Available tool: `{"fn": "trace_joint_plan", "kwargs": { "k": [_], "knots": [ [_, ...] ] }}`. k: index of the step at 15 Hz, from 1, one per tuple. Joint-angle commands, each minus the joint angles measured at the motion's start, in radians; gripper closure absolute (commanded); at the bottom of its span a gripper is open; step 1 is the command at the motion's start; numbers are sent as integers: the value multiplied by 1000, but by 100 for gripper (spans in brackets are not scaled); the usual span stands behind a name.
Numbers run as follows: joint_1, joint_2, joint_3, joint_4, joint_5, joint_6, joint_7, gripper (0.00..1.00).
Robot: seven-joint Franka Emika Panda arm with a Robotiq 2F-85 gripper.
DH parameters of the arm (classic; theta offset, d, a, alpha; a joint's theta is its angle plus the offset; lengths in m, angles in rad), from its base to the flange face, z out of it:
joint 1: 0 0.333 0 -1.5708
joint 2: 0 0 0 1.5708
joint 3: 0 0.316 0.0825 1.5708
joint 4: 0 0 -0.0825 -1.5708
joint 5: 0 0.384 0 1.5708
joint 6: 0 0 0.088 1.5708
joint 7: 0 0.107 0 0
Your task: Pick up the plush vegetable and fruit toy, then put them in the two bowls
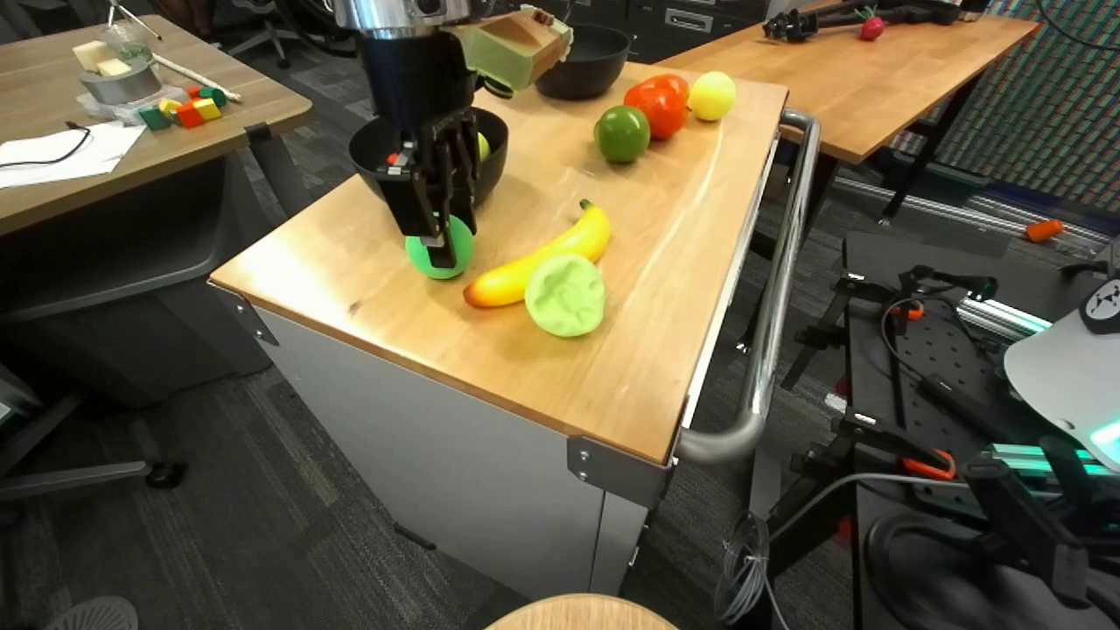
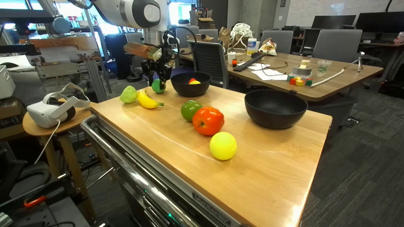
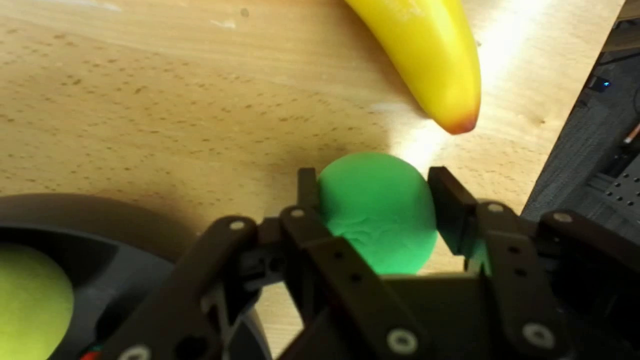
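Observation:
My gripper (image 3: 376, 187) has a finger against each side of a bright green round toy (image 3: 377, 215), slightly creased. The green toy also shows in both exterior views (image 1: 455, 245) (image 2: 157, 85) beside a black bowl (image 1: 494, 171); I cannot tell whether it touches the table. That bowl (image 2: 191, 90) holds a yellow-green round toy (image 3: 30, 305) and something red. A second black bowl (image 2: 274, 110) looks empty. On the table lie a banana (image 2: 148, 101), a pale green dented toy (image 2: 128, 94), a dark green fruit (image 2: 190, 110), a red tomato (image 2: 208, 121) and a yellow ball (image 2: 223, 146).
The wooden cart top (image 2: 268, 164) carries everything, with a metal handle rail (image 1: 783, 289) along one side. The bowl's rim (image 3: 115, 240) is close to the fingers in the wrist view. The banana tip (image 3: 460, 120) lies just beyond the green toy.

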Motion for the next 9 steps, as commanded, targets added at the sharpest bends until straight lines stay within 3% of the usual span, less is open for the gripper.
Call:
{"fn": "trace_joint_plan", "kwargs": {
  "k": [1,4,9],
  "knots": [
    [-9,-6,7,9,33,14,-45,70],
    [-7,-33,-4,-10,8,62,-51,77],
    [-12,-145,-60,-32,-74,206,-29,77]
  ]
}}
